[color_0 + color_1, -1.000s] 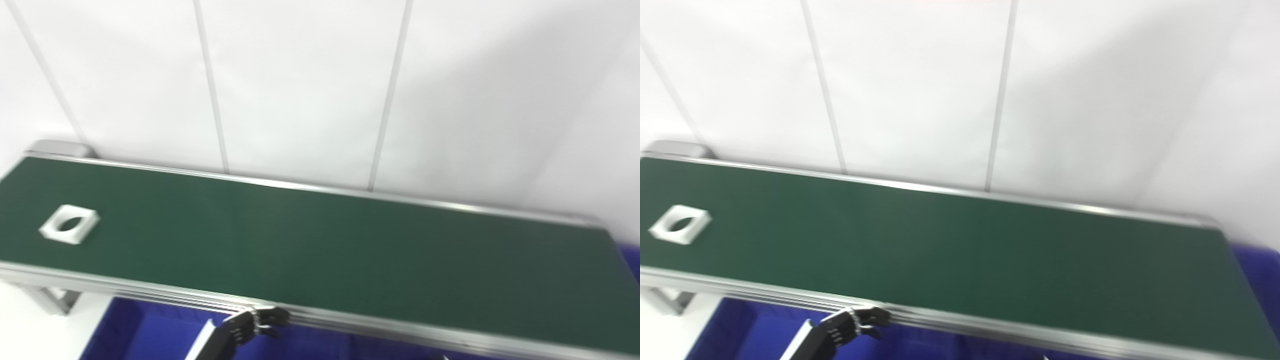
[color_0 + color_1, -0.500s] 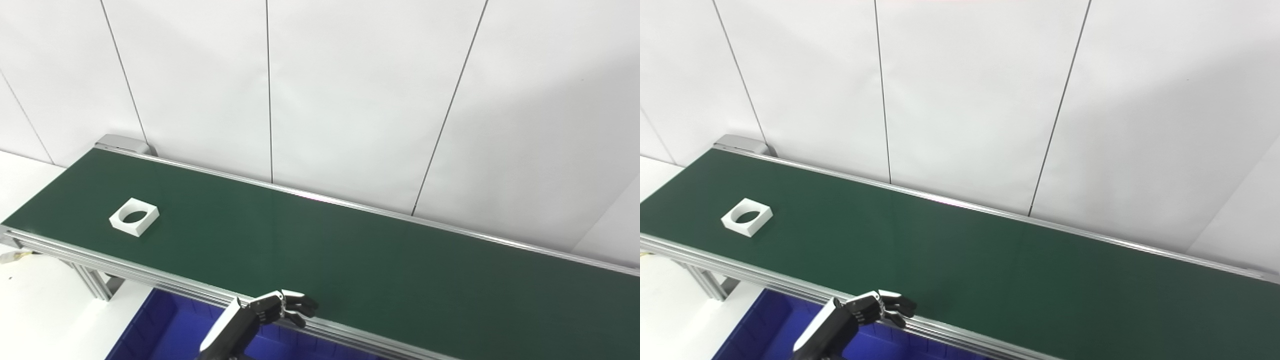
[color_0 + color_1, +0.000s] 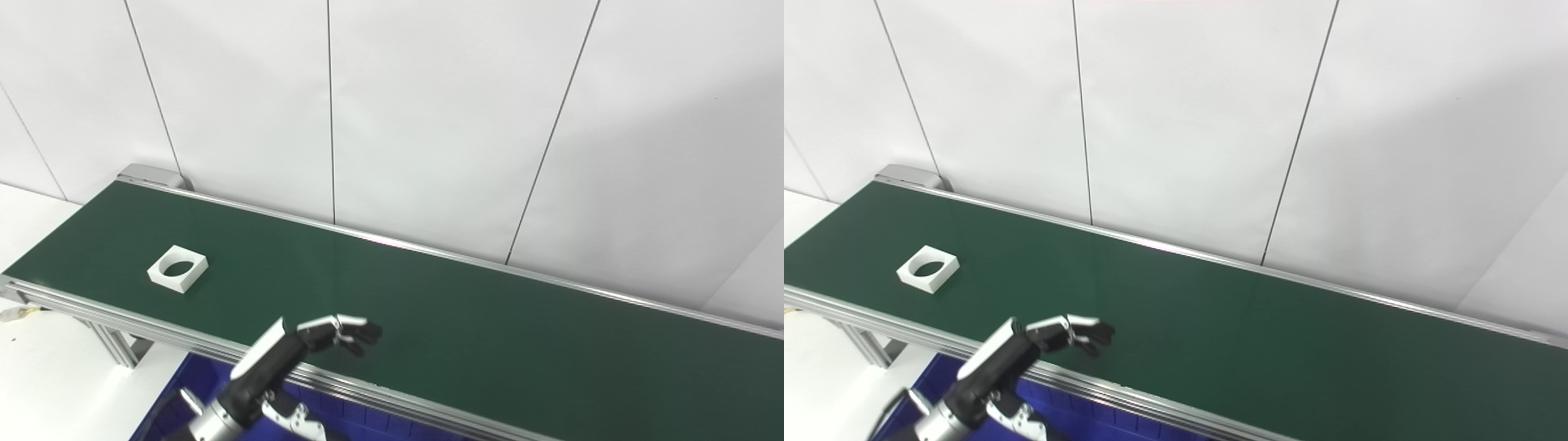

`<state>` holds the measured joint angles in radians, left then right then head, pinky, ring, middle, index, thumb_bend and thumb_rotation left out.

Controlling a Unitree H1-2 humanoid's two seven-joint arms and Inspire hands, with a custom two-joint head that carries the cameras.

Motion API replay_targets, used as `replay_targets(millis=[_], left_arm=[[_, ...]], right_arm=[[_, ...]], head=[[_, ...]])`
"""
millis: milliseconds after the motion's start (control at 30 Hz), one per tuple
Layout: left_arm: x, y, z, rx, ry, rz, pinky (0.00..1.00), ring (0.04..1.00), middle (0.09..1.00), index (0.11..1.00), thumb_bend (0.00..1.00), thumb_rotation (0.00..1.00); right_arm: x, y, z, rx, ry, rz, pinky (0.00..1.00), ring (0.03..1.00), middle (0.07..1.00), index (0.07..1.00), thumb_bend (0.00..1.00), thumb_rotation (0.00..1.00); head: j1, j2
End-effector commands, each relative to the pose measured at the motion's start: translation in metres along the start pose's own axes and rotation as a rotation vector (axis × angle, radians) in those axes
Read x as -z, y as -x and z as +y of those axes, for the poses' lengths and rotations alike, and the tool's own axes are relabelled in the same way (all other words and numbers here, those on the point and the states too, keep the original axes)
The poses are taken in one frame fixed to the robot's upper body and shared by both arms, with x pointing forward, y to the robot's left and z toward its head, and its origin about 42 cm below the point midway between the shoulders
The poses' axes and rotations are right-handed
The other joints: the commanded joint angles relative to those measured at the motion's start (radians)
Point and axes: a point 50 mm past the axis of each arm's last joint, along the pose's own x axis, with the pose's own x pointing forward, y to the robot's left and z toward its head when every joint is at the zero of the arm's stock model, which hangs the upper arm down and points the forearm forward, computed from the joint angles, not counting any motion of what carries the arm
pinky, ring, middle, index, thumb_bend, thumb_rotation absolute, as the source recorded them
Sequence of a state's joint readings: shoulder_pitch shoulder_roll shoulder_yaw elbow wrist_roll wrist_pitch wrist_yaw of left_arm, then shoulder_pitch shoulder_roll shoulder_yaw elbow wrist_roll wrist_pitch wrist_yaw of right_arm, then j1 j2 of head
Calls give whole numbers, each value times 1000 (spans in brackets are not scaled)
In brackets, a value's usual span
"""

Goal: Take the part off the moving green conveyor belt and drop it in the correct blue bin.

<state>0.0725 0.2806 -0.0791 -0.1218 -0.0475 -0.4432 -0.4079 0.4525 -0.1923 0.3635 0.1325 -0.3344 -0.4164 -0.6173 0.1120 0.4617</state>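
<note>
No text, label, brand, number or sign can be read anywhere in either view.

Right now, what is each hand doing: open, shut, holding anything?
Left hand: open, holding nothing, over the belt's near edge, apart from the white part.
Right hand: not in view.

Left hand (image 3: 334, 331) in black with silver-white finger segments and dark fingertips, white panel along the back of a black forearm (image 3: 264, 361), metallic silver wrist ring below, pale bracket with small holes beside it
</note>
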Motion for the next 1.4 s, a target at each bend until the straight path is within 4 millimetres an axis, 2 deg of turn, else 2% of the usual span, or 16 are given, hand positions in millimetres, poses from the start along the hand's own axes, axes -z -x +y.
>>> replay_targets(millis=[0,67,267,333,433,533,600,667,700,800,900,967,1200,1267,1367], left_arm=[[-16,-12,16,-1,-79,-67,706,792,829,778,994,311],[-22,-17,23,2,-124,-68,737,817,846,798,981,318],[-36,-36,45,20,-221,-45,752,851,884,832,963,289],[-36,-43,53,23,-262,-44,780,855,888,837,952,299],[-33,-55,68,29,-329,-39,792,848,879,838,939,328],[-25,-64,82,39,-364,-9,816,860,881,843,932,350],[-20,-69,88,43,-387,4,818,865,884,847,911,338],[-16,-73,93,46,-407,16,820,867,887,849,907,330],[-15,-74,95,48,-415,22,826,873,890,851,909,327],[-12,-77,100,50,-440,43,824,873,891,848,906,301],[-9,-80,109,50,-476,76,815,873,896,856,887,258],[-7,-83,117,52,-511,99,801,872,900,864,881,273],[-9,-95,142,67,-596,199,788,880,914,874,899,248],[-7,-99,148,80,-633,219,774,876,917,876,906,247],[-1,-104,156,96,-672,253,771,873,917,875,912,247]], right_arm=[[-7,-4,-3,23,-26,-70,740,828,884,903,357,97],[-7,-5,-3,27,-21,-72,737,822,879,898,360,104],[-6,-8,-6,31,-21,-72,738,809,862,882,364,127],[-5,-9,-7,31,-19,-71,744,807,859,880,363,119],[-4,-11,-8,26,-22,-69,759,812,857,882,363,159],[-3,-13,-10,18,-32,-69,764,821,864,887,360,158],[-4,-14,-12,15,-50,-64,775,828,873,892,361,147],[-5,-14,-13,11,-68,-59,822,855,895,914,356,92],[-6,-14,-14,10,-72,-59,843,867,906,926,343,30],[-5,-15,-16,29,-26,-77,803,848,894,917,351,17],[-3,-14,-16,50,10,-85,691,806,885,899,380,169],[-1,-14,-17,56,32,-90,691,805,879,895,387,232],[1,-15,-17,63,49,-97,676,805,880,895,382,231],[1,-16,-17,65,53,-104,681,804,874,894,375,195],[1,-17,-17,67,57,-107,684,802,873,893,379,202]], head=[[3,0],[5,-1],[24,1],[34,-3],[51,-8],[94,-14],[120,-17],[137,-18],[140,-18],[168,-19],[181,-22],[184,-23],[181,-20],[178,-18],[177,-17]])
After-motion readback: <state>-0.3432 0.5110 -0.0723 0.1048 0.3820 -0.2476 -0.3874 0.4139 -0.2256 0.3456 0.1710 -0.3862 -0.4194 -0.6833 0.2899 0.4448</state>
